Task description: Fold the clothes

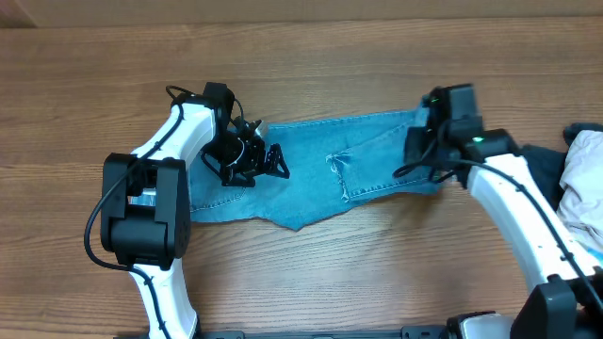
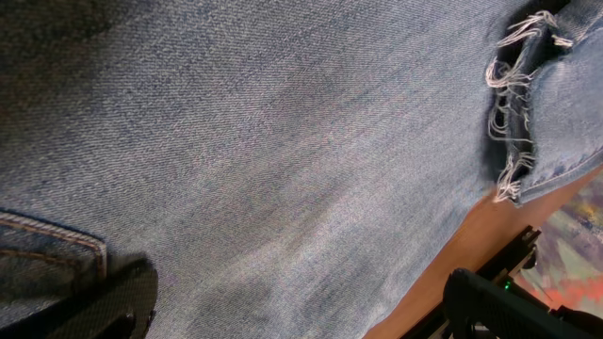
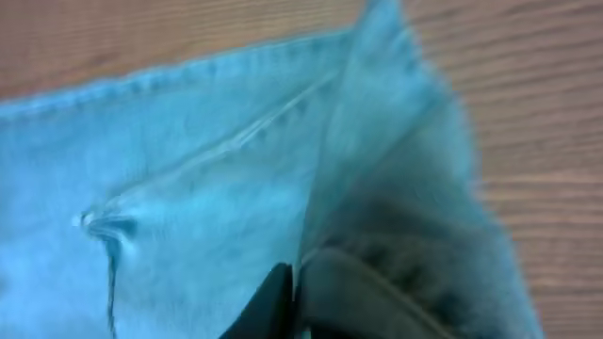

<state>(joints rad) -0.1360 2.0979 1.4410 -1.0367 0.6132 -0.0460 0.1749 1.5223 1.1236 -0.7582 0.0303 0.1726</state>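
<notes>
Jeans lie flat across the middle of the table as a wide band running left to right. Left claw sits low over their left part, near a stitched seam. Both fingers show in its own view, wide apart. Right claw is at the right end. In its blurred wrist view the jaws look narrow, nipping a raised ridge of denim at the edge. A frayed hem lies toward the middle. A pile of other cloth sits at the right edge of the table.

The step in hand looks like carrying the right end over to the left. To do it well:
- Make sure every layer is in the pinch.
- Lift only enough to clear.
- Travel straight left so the edges line up.
- Let the left claw pin its end so the band does not slide.
- See that the loose hem does not tuck under.
</notes>
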